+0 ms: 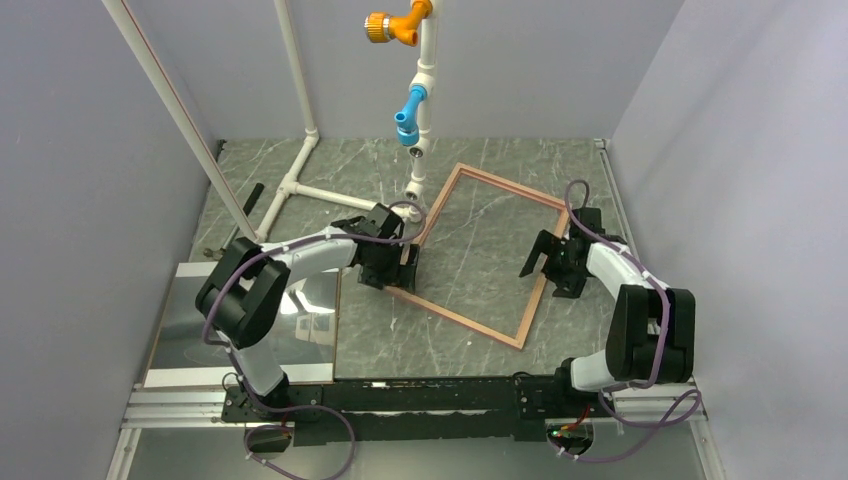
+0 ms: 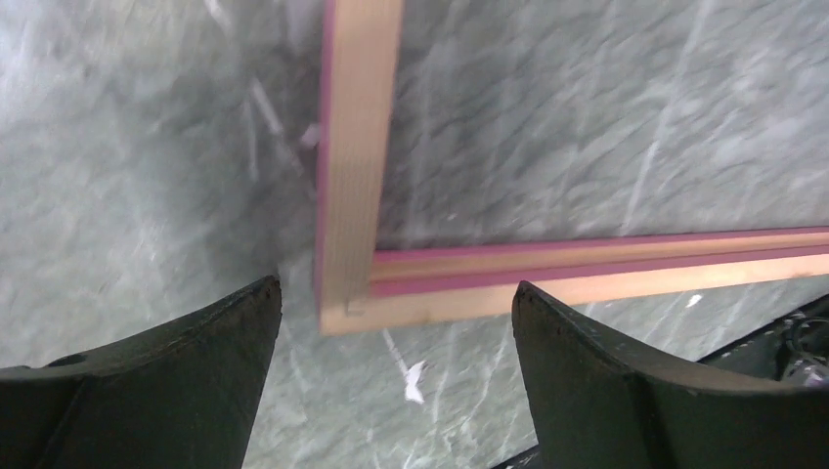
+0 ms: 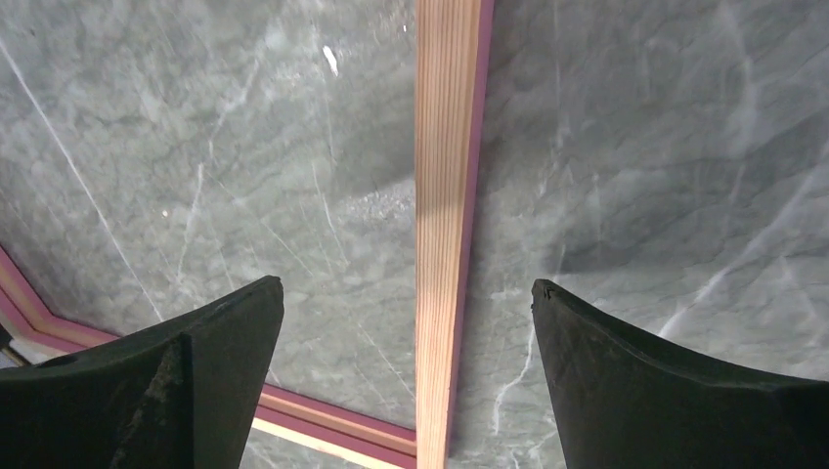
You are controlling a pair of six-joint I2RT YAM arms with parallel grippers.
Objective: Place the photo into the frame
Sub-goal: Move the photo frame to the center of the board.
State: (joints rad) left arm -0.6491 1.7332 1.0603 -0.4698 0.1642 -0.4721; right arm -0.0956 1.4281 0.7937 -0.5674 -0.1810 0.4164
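Lying wood-side up on the grey marbled bench — the frame; pipe stand behind, lilac walls around; both jaws spread.

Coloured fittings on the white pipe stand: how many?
2. The orange fitting is high on the upright pipe; the blue fitting is just below it. Others may be cut off above.

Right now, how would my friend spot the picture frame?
Start at the grey marble table. In its middle lies the frame, a big thin tan rectangle with pink edges. Unlike the upright white pipe stand behind it, it is flat and you see marble through it.
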